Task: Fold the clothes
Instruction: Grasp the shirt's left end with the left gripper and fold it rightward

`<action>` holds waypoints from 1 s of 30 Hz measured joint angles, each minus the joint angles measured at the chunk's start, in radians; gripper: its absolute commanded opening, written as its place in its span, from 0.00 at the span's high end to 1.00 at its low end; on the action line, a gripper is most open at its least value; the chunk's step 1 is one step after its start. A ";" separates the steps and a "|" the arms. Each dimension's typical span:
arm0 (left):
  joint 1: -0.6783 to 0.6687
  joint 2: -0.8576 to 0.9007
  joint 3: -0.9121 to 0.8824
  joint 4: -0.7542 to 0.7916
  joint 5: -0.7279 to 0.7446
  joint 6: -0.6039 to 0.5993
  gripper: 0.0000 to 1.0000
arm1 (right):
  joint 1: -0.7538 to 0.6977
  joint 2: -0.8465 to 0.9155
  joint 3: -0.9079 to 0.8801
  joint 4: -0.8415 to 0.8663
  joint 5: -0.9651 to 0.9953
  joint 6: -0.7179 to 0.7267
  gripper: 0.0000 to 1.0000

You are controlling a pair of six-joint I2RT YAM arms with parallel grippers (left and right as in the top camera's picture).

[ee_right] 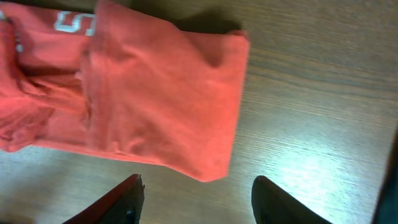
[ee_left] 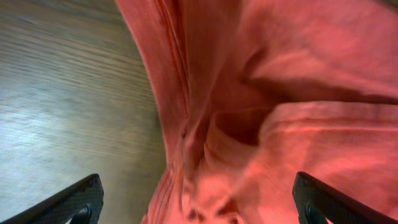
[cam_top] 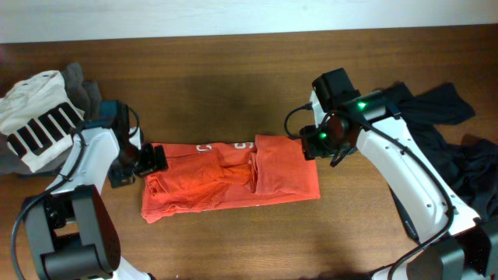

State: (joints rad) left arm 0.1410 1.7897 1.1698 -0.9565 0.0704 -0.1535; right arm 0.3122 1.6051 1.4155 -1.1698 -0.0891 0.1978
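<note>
Mid-fold — orange T-shirt [cam_top: 229, 180] lies banded on the counter [cam_top: 233, 78]; left pincer [ee_left: 196, 190] and right pincer [ee_right: 198, 185] gape empty. Next: fold an end across.

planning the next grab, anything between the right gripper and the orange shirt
Nothing visible does. The right gripper is open beside the right edge of the orange shirt, only bare table between them.

Orange-red T-shirt [cam_top: 226, 185] with white lettering [ee_right: 73, 23], black garments [cam_top: 445, 105], black-striped white cloth [cam_top: 31, 97], brown wood-grain table [cam_top: 233, 70]
</note>
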 measured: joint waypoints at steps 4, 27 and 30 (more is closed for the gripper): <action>0.000 0.000 -0.111 0.094 0.024 0.004 0.11 | -0.019 0.000 0.000 -0.008 0.004 0.000 0.40; 0.097 -0.017 -0.047 -0.008 0.121 0.053 0.99 | -0.025 0.000 0.000 -0.024 0.030 -0.005 0.40; 0.160 -0.025 0.060 -0.048 0.063 0.053 1.00 | -0.025 0.000 0.000 -0.026 0.043 -0.004 0.40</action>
State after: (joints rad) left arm 0.3012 1.7649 1.2293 -1.0042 0.1333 -0.1001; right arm 0.2871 1.6054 1.4155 -1.1961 -0.0463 0.1940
